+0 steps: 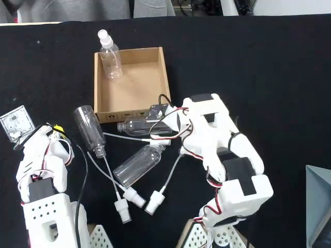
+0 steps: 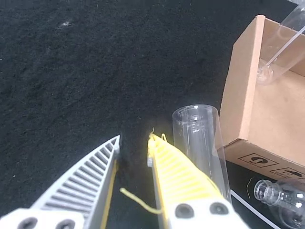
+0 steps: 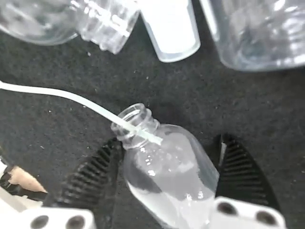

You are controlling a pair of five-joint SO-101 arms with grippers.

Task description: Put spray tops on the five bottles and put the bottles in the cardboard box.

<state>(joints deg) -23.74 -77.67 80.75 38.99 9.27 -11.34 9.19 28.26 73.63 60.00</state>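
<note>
we are at the step of getting a bottle ready for its top. our right gripper (image 3: pixel 169 145) is spread wide, and the bottle (image 3: pixel 167 176) lies between its two black fingers. as far as we can tell, it is not squeezing. this bottle lies on the table just outside the box (image 1: pixel 133 88), under our right arm. a thin tube (image 3: pixel 71 98) lies across the bottle's mouth.

to do this well, we think we should close slowly on the fat part of the bottle, not the neck, so it does not roll or pop out. we should hold it firm but not crush it, since it looks thin and slippery. the mouth must stay free so a top can go on.

our left gripper (image 2: pixel 134 139) is a little open and holds nothing. it sits off a near corner of the box, with another bottle (image 2: pixel 200 138) just beside its yellow finger. loose tops (image 1: pixel 135 197) lie farther from the box, near the arms. a done bottle (image 1: pixel 109 57) leans in the box's far corner.
</note>
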